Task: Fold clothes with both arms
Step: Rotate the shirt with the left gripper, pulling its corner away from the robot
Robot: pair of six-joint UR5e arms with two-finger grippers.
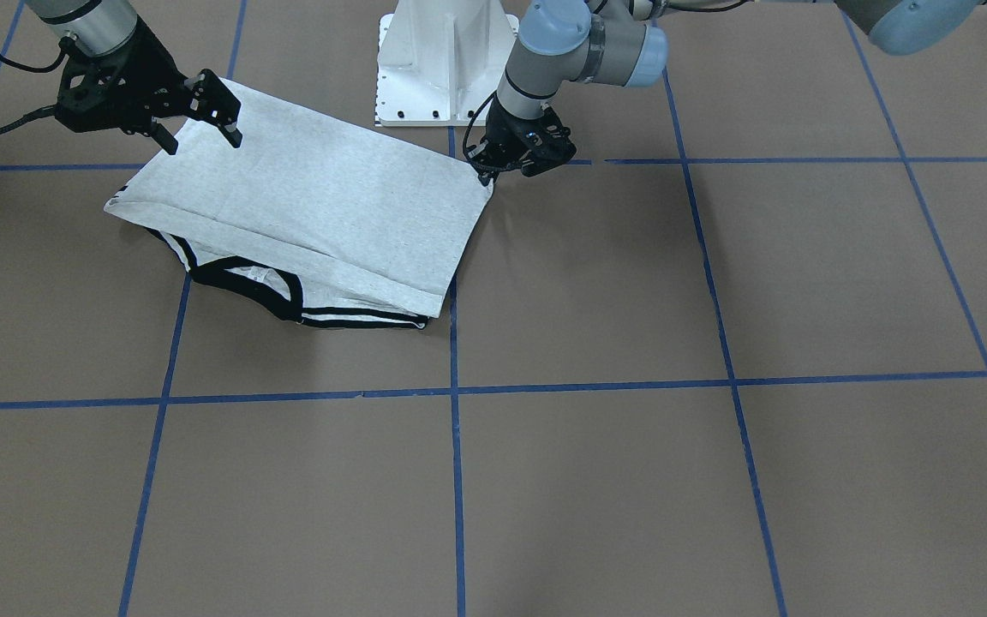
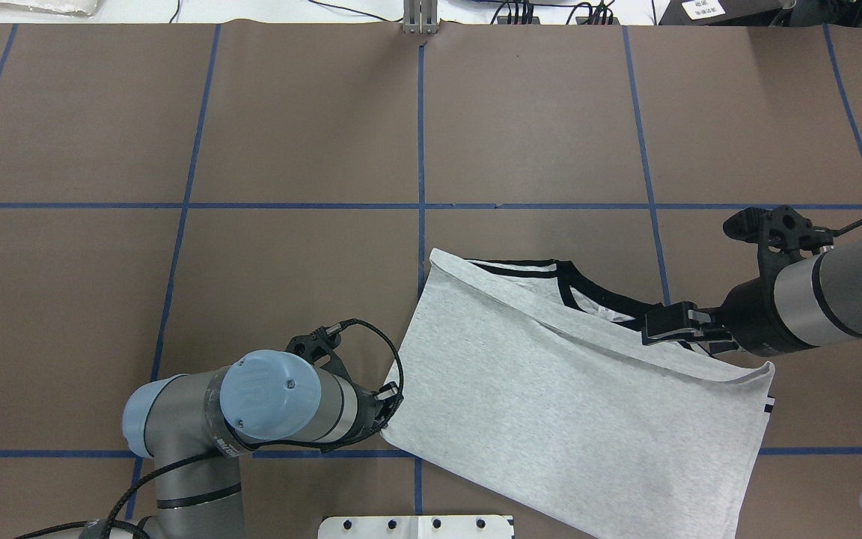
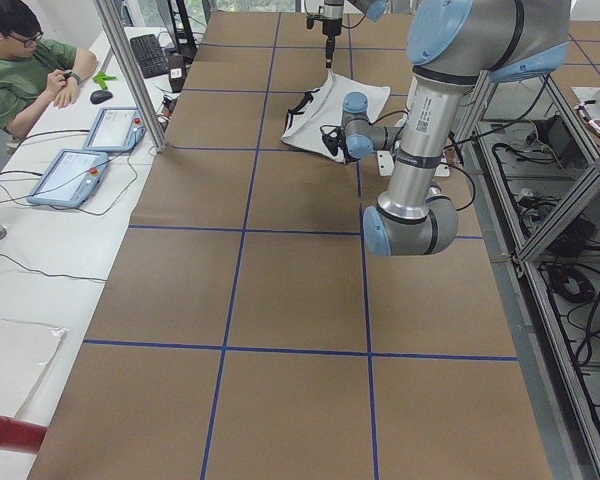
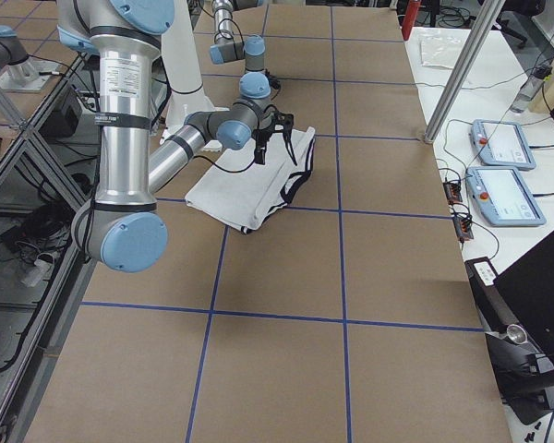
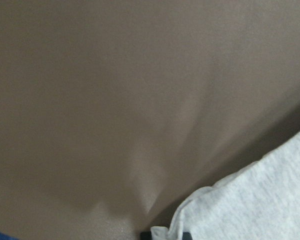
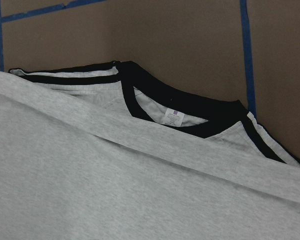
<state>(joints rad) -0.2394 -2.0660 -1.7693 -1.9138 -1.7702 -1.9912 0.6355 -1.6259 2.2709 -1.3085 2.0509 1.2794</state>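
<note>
Front view: shirt (image 1: 305, 206) half-folded on table (image 1: 631, 471), near the base. Right tool (image 1: 205, 144) spread wide, holding nothing. Overhead: left tool (image 2: 390, 408) pinches the shirt's left corner. Suggest laying that corner flat, edges aligned, then releasing.

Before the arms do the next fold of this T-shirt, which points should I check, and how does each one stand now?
1. Right gripper free: ok, jaws apart, holding nothing.
2. Left gripper holds the T-shirt corner: cannot tell.
3. Fold covers the collar: not ok, black trim shows.
4. T-shirt wholly on the table: ok.
5. Both grippers apart: ok, one at each side of it.
</note>
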